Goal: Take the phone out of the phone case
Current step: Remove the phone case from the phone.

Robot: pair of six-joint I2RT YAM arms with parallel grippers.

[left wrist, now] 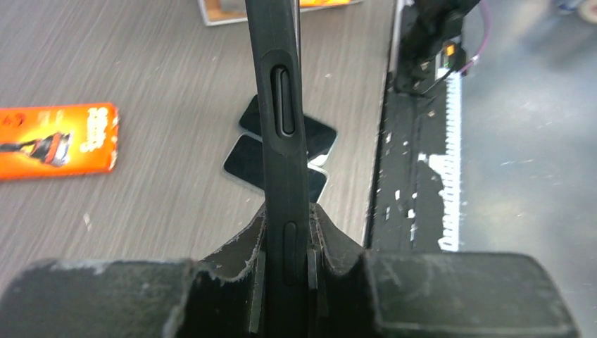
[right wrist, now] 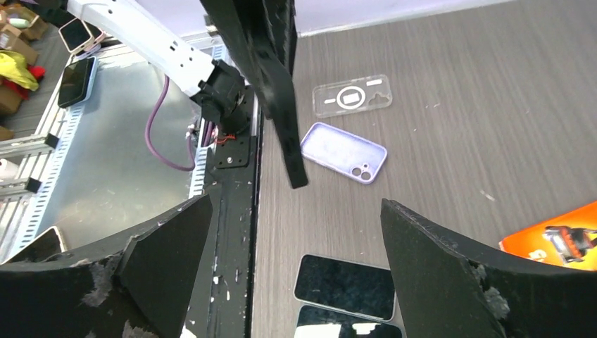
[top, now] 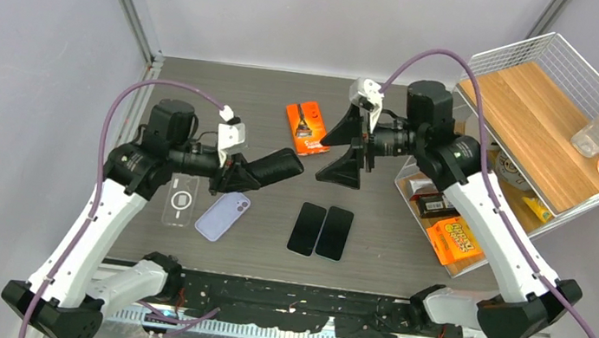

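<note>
The job is looking not yet done. The cased phone [top: 281, 165] is hanging clear of the tabletop [top: 406, 131], over its middle and a little toward the left edge. As far as the wrist views are showing, the black shell is wrapping the handset all round, its button covers running along the edge facing the left wrist camera. No gap or peeled corner is showing, so by my reading the separating itself is what is remaining.

The left end effector [left wrist: 285, 229] is pinching the cased phone by one short end, its pads pressing on the front and back faces. The left arm is reaching in from the near left corner, its wrist lying roughly level and pointing the phone toward the right edge.

The right end effector [top: 334, 158] is hovering just beside the phone's free end, apart from it, fingers spread wide and gripping nothing. Its arm is rising from the near right corner, the wrist pointing toward the left edge.

Near the left edge a clear case [top: 180, 200] and a lilac case [top: 222, 216] are lying; whether the lilac one is empty I cannot tell. Two bare dark phones [top: 308, 229] are lying toward the near edge, and an orange packet [top: 305, 126] toward the far edge.
</note>
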